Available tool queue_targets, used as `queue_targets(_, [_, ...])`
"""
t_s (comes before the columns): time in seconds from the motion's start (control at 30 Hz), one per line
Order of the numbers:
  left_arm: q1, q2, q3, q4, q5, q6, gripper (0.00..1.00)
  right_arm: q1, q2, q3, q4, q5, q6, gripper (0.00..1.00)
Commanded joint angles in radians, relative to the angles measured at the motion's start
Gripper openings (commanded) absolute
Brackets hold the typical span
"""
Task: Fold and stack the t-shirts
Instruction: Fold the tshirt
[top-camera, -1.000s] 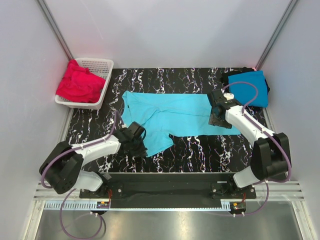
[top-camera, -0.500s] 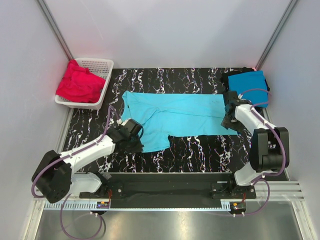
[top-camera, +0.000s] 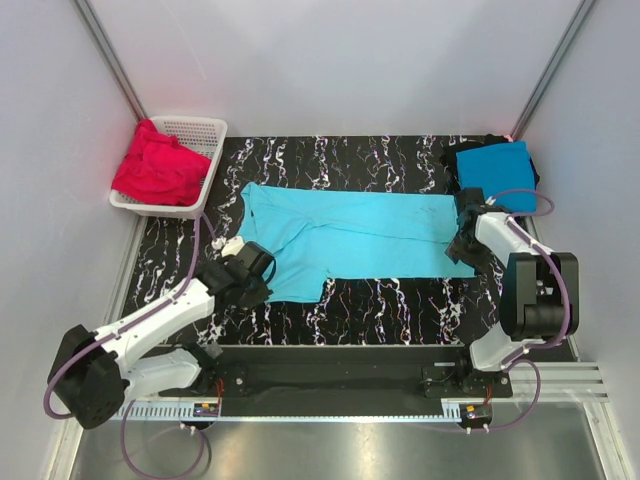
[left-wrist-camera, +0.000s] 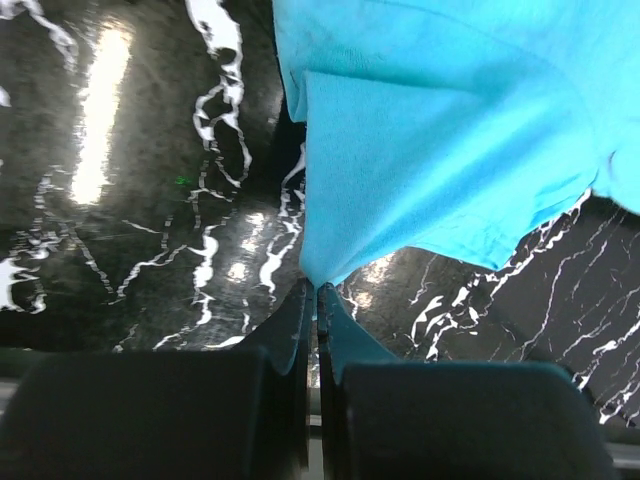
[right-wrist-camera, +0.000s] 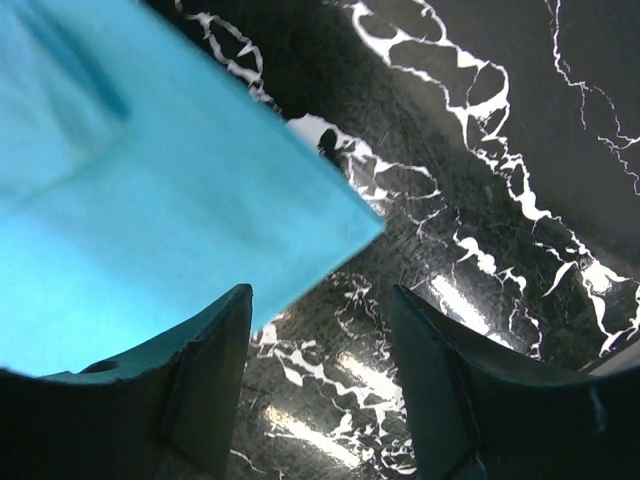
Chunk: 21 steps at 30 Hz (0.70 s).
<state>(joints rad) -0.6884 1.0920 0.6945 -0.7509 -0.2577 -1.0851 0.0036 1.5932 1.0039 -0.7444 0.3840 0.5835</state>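
A light turquoise short-sleeved fabric t-shirt (top-camera: 350, 232) lies partly folded across the middle of the black white-veined marble worktop (top-camera: 400, 300), lengthwise from left to right. The left gripper (left-wrist-camera: 315, 293) is pinched tight on a point of the shirt's near left flap (the cloth runs straight into the closed jaws). The right gripper (right-wrist-camera: 320, 305) stands wide apart, holding nothing, at the shirt's near right corner. In the far right corner a folded deeper blue t-shirt (top-camera: 495, 175) rests on a black one (top-camera: 452, 158). Red t-shirts (top-camera: 155, 165) are heaped in the white plastic lattice basket (top-camera: 205, 130) at the far left corner.
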Motion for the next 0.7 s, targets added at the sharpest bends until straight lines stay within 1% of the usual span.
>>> queue_targets(0.0, [0.009, -0.027, 0.043, -0.045, -0.068, -0.007, 0.00, -0.036, 0.025, 0.010, 0.036, -0.016, 0.021, 0.64])
queue_targets(0.13, [0.009, -0.014, 0.039, -0.048, -0.057, -0.009, 0.00, -0.048, 0.040, 0.013, 0.037, -0.042, 0.019, 0.63])
queue_targets(0.3, [0.009, -0.009, 0.033, -0.042, -0.055, -0.010, 0.00, -0.051, 0.033, -0.033, 0.045, -0.042, 0.016, 0.60])
queue_targets(0.33, [0.009, -0.004, 0.031, -0.041, -0.052, -0.009, 0.00, -0.051, 0.034, -0.039, 0.053, -0.043, 0.016, 0.58])
queue_targets(0.4, [0.009, 0.000, 0.028, -0.033, -0.049, -0.004, 0.00, -0.053, 0.042, -0.051, 0.056, -0.054, 0.015, 0.51])
queue_targets(0.47, [0.010, 0.003, 0.025, -0.030, -0.045, -0.002, 0.00, -0.054, 0.044, -0.057, 0.056, -0.057, 0.019, 0.47])
queue_targets(0.6, [0.009, 0.006, 0.025, -0.024, -0.035, -0.001, 0.00, -0.054, 0.014, -0.064, 0.042, -0.054, 0.019, 0.47])
queue_targets(0.67, [0.009, 0.003, 0.022, -0.016, -0.032, -0.001, 0.00, -0.056, -0.001, -0.068, 0.033, -0.045, 0.015, 0.45])
